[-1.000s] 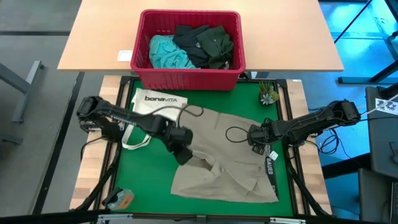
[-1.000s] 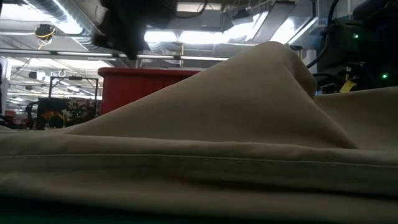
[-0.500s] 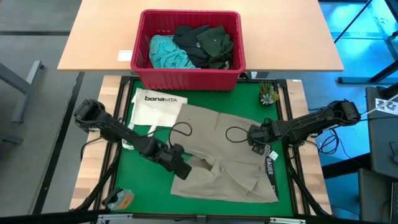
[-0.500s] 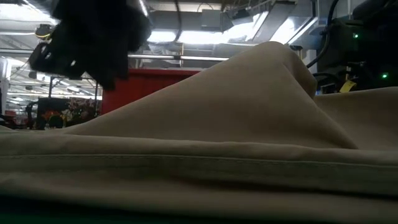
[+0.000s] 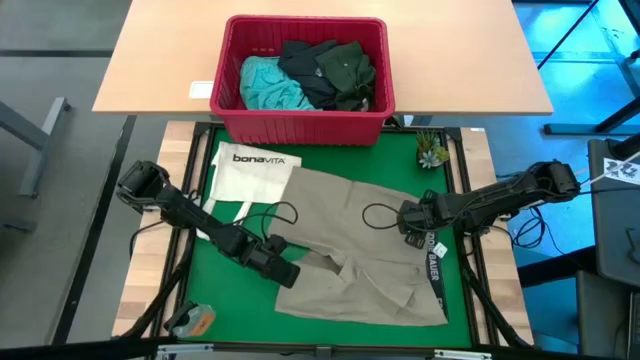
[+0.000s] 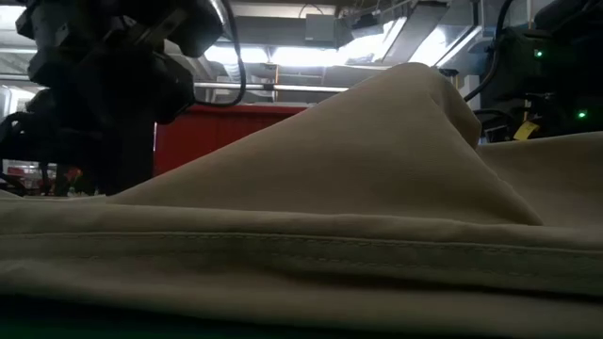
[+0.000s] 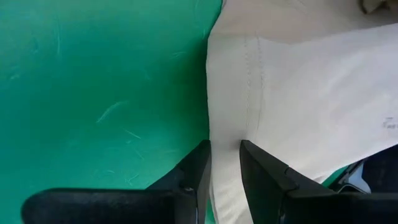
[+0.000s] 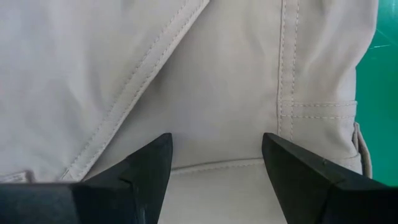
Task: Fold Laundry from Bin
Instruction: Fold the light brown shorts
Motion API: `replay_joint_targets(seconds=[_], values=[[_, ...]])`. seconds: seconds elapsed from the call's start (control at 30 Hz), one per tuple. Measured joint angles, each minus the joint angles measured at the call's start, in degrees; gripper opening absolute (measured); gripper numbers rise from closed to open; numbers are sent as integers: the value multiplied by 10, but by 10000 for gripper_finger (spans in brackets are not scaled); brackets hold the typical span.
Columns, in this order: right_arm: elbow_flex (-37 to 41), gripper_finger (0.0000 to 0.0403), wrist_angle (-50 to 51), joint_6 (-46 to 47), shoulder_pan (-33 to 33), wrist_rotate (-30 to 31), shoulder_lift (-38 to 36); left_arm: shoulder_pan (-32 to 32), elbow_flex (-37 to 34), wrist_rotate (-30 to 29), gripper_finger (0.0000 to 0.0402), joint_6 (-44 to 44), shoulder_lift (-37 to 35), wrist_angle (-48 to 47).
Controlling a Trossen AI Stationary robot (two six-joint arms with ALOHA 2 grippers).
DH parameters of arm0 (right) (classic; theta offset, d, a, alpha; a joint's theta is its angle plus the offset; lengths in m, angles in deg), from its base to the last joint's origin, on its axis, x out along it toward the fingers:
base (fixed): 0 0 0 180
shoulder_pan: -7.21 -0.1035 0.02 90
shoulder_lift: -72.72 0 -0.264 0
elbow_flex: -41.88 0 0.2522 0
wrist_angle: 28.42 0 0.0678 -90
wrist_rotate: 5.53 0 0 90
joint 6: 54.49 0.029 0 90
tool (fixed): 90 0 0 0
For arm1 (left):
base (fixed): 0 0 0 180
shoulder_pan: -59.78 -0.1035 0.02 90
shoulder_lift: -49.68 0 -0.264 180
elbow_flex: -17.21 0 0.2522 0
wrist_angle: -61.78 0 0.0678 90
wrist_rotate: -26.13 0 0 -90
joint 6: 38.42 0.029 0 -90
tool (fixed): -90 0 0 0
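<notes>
A khaki-tan garment (image 5: 365, 255) lies spread on the green mat (image 5: 225, 285). The red bin (image 5: 300, 125) stands beyond the mat and holds turquoise (image 5: 268, 82) and dark laundry (image 5: 330, 68). My left gripper (image 7: 225, 158) is low at the garment's left hemmed edge (image 7: 214, 93), slanting down. Its fingers stand a narrow gap apart, one over the mat and one over the cloth. My right gripper (image 8: 216, 155) stands open wide over the garment's right part (image 5: 405, 220). In the low view the cloth rises to a peak (image 6: 419, 75). My left gripper stands astride the hemmed edge from above; I cannot tell whether its fingertips touch the cloth. My right gripper points down at flat cloth beside a stitched seam (image 8: 286, 74); whether its fingertips rest on it cannot be told.
A white bonaVITA tote (image 5: 250, 170) lies at the mat's far left. A small plant (image 5: 432, 150) stands at the far right corner. A black lettered strap (image 5: 432, 268) lies along the garment's right side, and a small orange-and-grey object (image 5: 192, 320) at the near left.
My left gripper has come down and toward the table's near-left, staying near the garment's left edge. Its finger gap looks unchanged. The garment has stayed as it lay.
</notes>
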Motion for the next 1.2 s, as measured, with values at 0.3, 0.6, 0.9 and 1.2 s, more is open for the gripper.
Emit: replay_joint_targets(seconds=[0.3, 0.6, 0.9, 1.2], values=[[0, 250, 0, 0, 0, 0, 0, -21, 0, 33, 104, 20, 0, -3], [0, 250, 0, 0, 0, 0, 0, -46, 0, 32, 169, 65, 0, -1], [0, 250, 0, -1, 0, 0, 0, -48, 0, 33, 173, 65, 0, 1], [0, 250, 0, -1, 0, 0, 0, -48, 0, 19, 161, 65, 0, 25]])
